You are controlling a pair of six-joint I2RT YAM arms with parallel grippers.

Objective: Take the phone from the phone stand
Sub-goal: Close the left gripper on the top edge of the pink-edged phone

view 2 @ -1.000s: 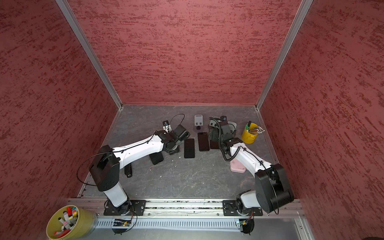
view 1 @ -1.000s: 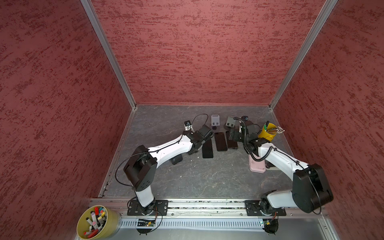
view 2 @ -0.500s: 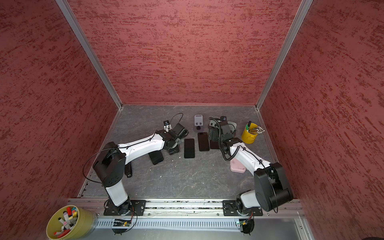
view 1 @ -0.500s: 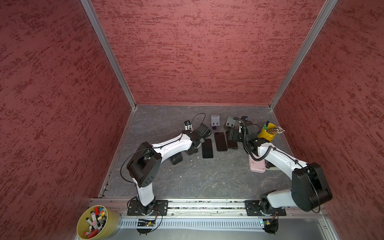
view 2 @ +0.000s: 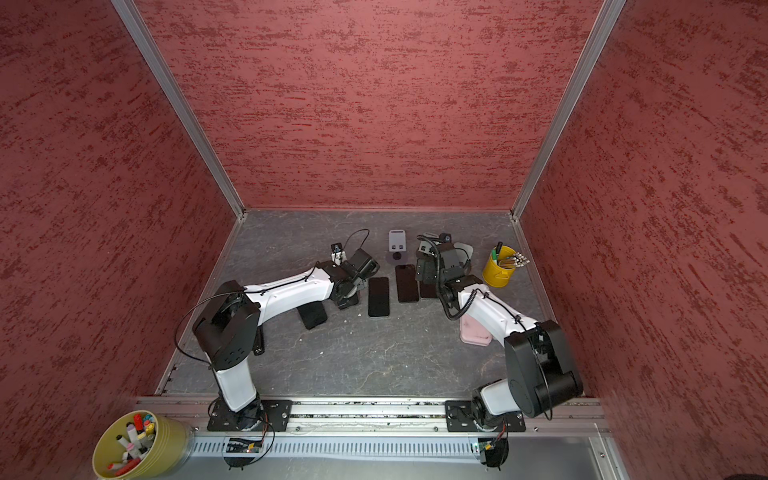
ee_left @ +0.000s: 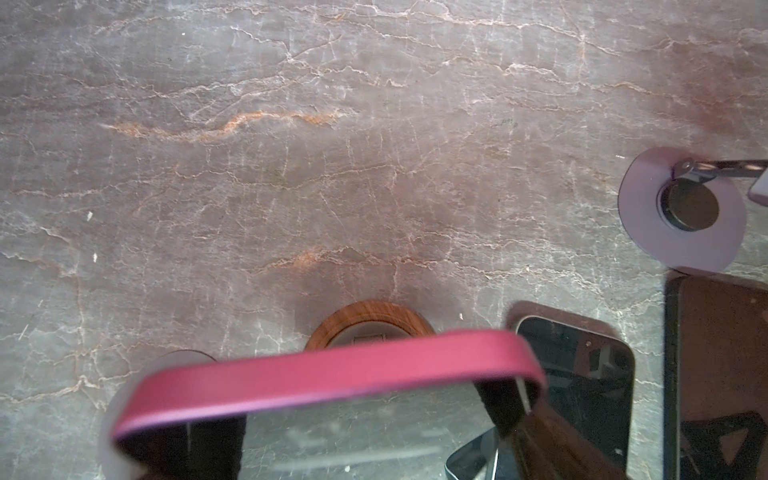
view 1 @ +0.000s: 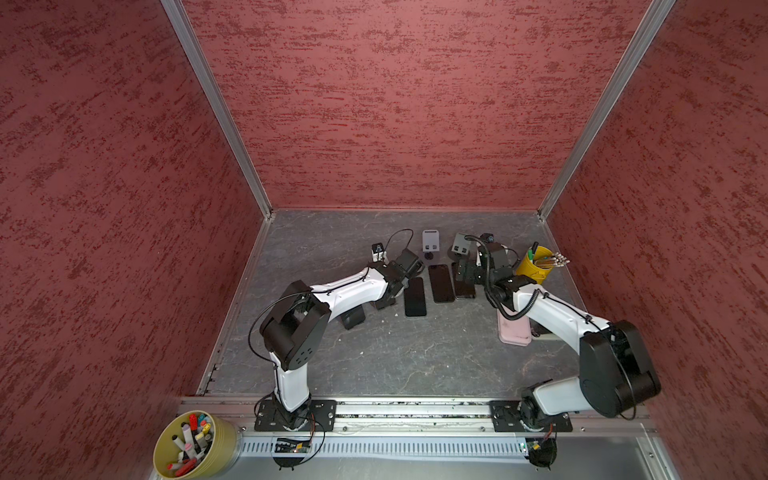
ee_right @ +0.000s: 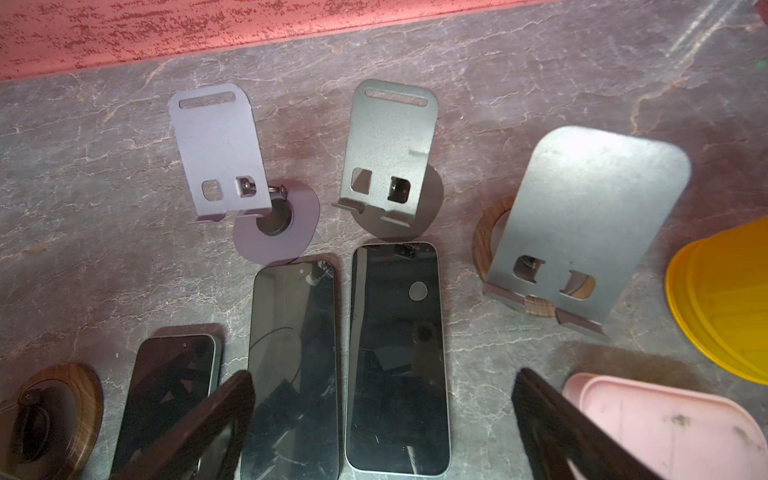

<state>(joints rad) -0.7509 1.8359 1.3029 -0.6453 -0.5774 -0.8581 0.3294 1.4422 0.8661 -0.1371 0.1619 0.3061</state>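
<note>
**Phone in a dark-red case (ee_left: 332, 374): left jaws set round its top end**

Where: left end of the row. It leans on the phone stand with the round wood-grain base (ee_left: 370, 322). In the left wrist view the base ring shows just beyond the phone's top edge. In both top views the phone is mostly hidden under the left gripper (view 1: 384, 296).

Key relation: the phone sits directly between the left jaws. Its top edge faces the wrist camera and its short width lies across the jaws. Its long axis runs away from the wrist, along the fingers. Judgement: the lift should follow that axis, up and clear of the stand's lip.

Left jaws: partly closed, with one black finger (ee_left: 503, 401) at each long side of the case. The frame is blurred there, so I cannot tell whether the pads bear on the case.

Right gripper (ee_right: 382, 376): jaws spread wide and empty, hanging over a black phone lying flat (ee_right: 397, 332), well apart to the right. The left arm is much the nearer.
</note>
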